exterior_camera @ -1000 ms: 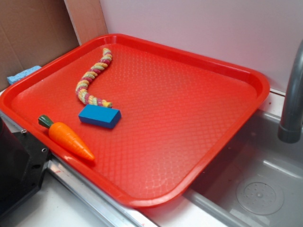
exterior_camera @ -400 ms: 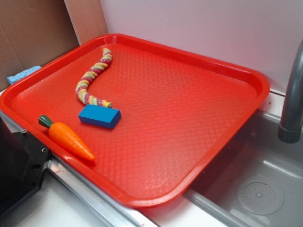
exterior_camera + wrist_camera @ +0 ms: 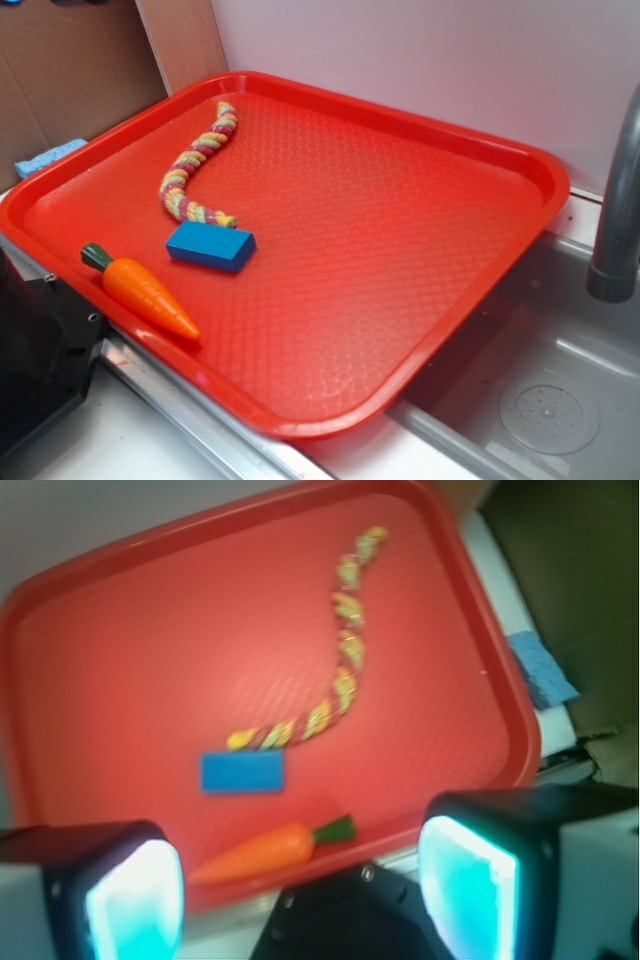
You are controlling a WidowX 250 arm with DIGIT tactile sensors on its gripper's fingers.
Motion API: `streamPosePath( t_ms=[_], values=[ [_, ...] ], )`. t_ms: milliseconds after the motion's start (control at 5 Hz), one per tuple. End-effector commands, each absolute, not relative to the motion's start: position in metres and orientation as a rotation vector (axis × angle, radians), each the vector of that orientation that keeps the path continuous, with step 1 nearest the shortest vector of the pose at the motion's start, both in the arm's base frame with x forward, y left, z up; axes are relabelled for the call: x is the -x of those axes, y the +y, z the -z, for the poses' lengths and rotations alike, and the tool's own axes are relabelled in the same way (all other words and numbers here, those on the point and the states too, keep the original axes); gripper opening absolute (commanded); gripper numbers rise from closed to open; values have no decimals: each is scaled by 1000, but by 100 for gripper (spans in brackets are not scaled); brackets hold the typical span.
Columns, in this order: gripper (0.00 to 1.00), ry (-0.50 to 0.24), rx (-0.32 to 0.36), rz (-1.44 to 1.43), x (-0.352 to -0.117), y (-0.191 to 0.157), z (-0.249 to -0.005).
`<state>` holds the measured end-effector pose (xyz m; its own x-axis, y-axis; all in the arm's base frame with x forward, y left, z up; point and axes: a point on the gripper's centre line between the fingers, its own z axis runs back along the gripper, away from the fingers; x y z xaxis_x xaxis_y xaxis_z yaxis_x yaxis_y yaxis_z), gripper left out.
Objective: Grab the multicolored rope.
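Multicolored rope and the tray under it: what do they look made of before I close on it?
Multicolored rope: apparently soft twisted fibre, matte, with pink, yellow and green strands visibly wound together. Tray: likely hard plastic, glossy red with a fine embossed diamond texture and moulded raised rim.

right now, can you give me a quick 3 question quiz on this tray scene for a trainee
1. True or false: the rope touches the carrot.
2. Which item lies between rope and carrot? A) sponge B) blue block C) faucet
3. Fill in: in the wrist view the hand's fingers stand wide ____.

Key:
1. False; they lie apart on the tray.
2. B, the blue block, next to the rope's near end.
3. Apart, holding nothing.
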<state>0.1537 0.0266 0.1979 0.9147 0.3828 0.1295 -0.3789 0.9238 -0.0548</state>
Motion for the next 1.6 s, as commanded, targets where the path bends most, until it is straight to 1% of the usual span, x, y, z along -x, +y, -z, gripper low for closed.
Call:
streamPosePath(
  t_ms=[0,200,400,600,1000,1200,1400],
  values=[
    [100,-222,-7,-665,-188,57,-155],
    [100,-239,-39,-762,-206,72,-127],
    [100,-278,-114,-781,-220,82,-94],
    [100,-304,-97,-762,-231,92,-65],
    [100,-287,-70,-789,-245,109,-26],
    [7,-314,-68,-810,-244,115,-20],
    [0,-308,-53,-811,-242,115,-19]
  ],
)
